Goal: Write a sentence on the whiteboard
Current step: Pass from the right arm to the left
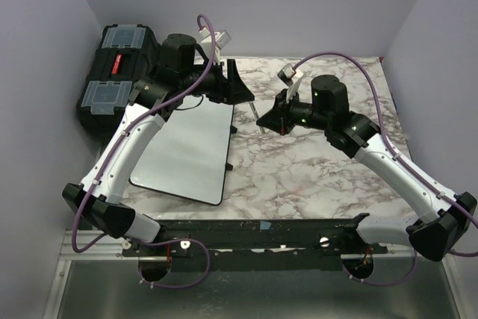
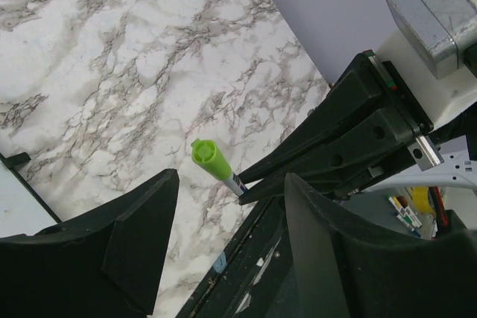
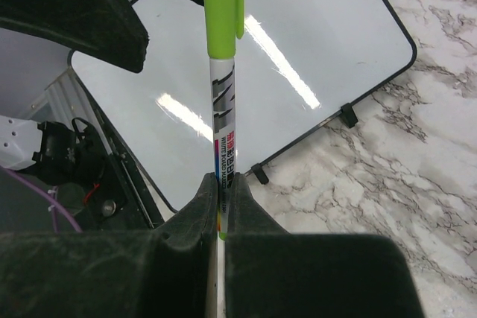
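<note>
The whiteboard (image 1: 187, 151) lies flat on the marble table, left of centre, also in the right wrist view (image 3: 298, 35). Its white face shows no green writing; the sentence is not in view. My right gripper (image 3: 221, 184) is shut on a white marker with a lime-green cap (image 3: 221, 109) and holds it above the table beside the board's far right corner. My left gripper (image 2: 232, 184) is open. Its jaws stand on either side of the marker's capped end (image 2: 211, 160), without touching it. In the top view the two grippers (image 1: 239, 87) (image 1: 270, 117) face each other.
A black toolbox (image 1: 116, 72) with clear lid compartments stands at the far left, behind the board. The board's small black clips (image 3: 348, 115) stick out at its edge. Grey walls close in the table on three sides.
</note>
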`<action>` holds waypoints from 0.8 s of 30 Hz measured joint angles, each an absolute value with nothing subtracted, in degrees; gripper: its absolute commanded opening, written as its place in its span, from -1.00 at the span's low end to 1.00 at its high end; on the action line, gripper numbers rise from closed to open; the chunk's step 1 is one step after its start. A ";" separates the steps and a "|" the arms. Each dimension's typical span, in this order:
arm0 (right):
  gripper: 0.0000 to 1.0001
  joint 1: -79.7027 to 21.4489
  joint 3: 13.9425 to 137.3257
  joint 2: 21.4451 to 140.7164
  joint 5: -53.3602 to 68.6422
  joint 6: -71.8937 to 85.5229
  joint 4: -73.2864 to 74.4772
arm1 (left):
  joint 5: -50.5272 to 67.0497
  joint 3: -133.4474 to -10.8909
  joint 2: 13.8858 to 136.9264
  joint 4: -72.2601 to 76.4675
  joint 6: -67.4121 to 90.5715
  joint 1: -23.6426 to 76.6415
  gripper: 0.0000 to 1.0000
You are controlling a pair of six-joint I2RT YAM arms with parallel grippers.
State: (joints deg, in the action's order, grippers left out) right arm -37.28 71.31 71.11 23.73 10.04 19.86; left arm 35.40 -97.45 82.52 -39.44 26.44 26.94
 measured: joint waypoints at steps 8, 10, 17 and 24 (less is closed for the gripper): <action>-0.99 -38.33 72.12 71.35 24.36 7.53 20.58 | 35.42 -99.11 83.02 -40.10 28.01 26.57 -0.04; -0.99 -38.54 72.12 71.35 24.58 7.01 20.71 | 35.44 -99.50 83.40 -40.47 28.58 26.46 -0.07; -0.99 -39.07 72.12 71.35 24.97 5.56 20.73 | 35.57 -99.85 84.14 -41.89 29.23 26.15 -0.28; -0.99 -39.07 72.12 71.35 24.95 4.86 20.71 | 35.86 -99.85 84.44 -43.00 29.19 25.98 -0.87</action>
State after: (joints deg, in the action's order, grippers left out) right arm -39.07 72.12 71.35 24.95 4.86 20.71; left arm 35.86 -99.85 84.44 -43.00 29.19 25.98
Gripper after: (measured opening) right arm 0.027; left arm 0.279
